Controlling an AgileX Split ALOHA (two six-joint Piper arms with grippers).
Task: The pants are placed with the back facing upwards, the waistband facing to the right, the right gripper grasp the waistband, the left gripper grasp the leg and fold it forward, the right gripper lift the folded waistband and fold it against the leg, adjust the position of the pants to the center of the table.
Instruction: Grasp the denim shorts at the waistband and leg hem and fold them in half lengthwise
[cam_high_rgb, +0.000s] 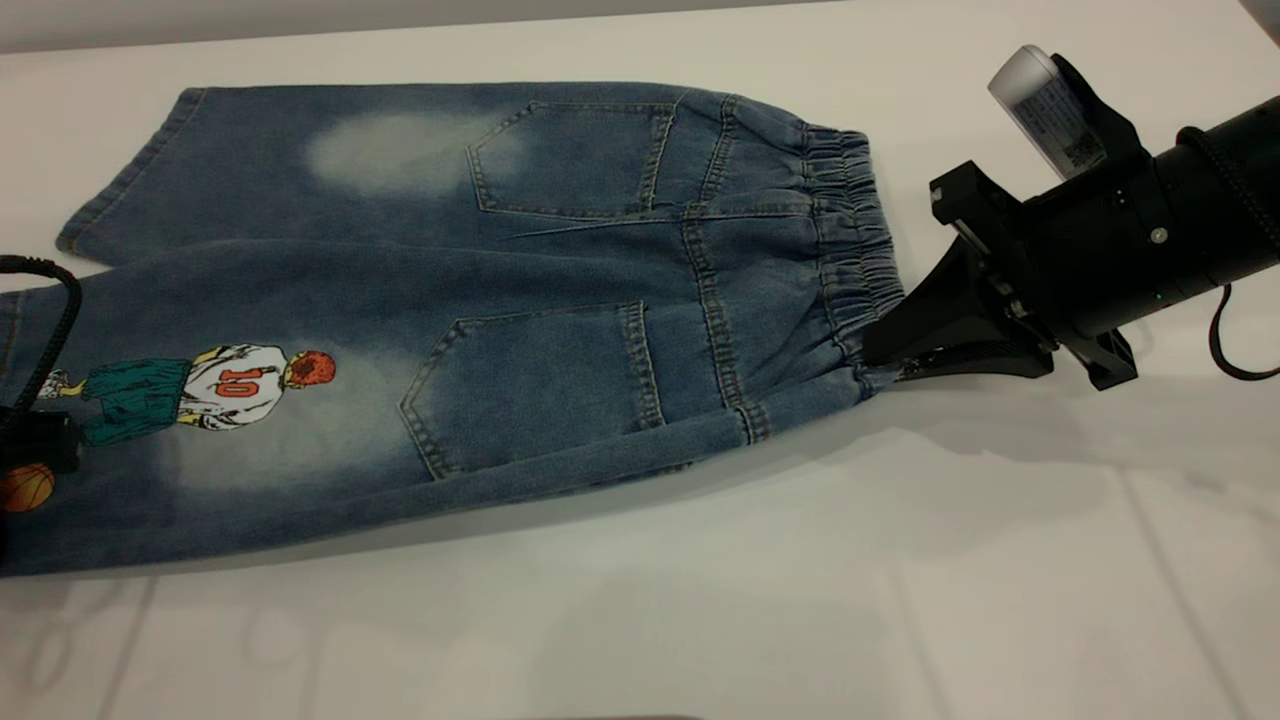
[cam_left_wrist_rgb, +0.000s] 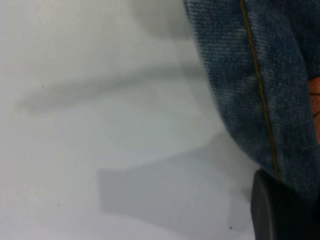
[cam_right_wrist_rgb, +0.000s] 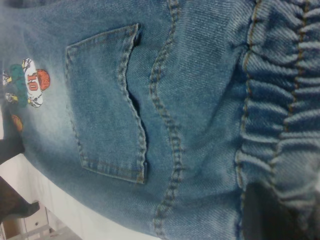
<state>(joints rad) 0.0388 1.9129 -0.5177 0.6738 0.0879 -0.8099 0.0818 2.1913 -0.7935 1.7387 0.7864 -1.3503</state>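
The pants (cam_high_rgb: 450, 330) lie flat on the white worktop (cam_high_rgb: 900, 580), back side up with both patch pockets showing, the waistband (cam_high_rgb: 850, 250) toward the right and the two legs running off to the left. The printed leg (cam_high_rgb: 200, 420), nearer the camera, carries a player in a white number 10 shirt and green shorts; its hem end passes beyond the left edge of the exterior view, so the hem itself is cut off and the orange basketball shows only in part. The right hand (cam_high_rgb: 885, 355) comes in from the right side and meets the near corner of the waistband; its black wedge fingers are closed on the gathered denim there, the cloth pinched between them, with the white labelled cylinder above on the arm. In the right wrist view the ruched band (cam_right_wrist_rgb: 280, 100) fills one side, and a dark finger shape overlaps its edge, though the fingertips are hidden by the cloth. The left hand (cam_high_rgb: 20, 450) is barely in the exterior view: only a cable and a dark block show at the left edge, over the printed leg beside the basketball. In the left wrist view a single dark finger (cam_left_wrist_rgb: 280, 210) touches the stitched edge of the denim (cam_left_wrist_rgb: 260, 90); the other finger is out of sight, and this hand is nearly shut and still closing, but I cannot tell whether it is holding the cloth.
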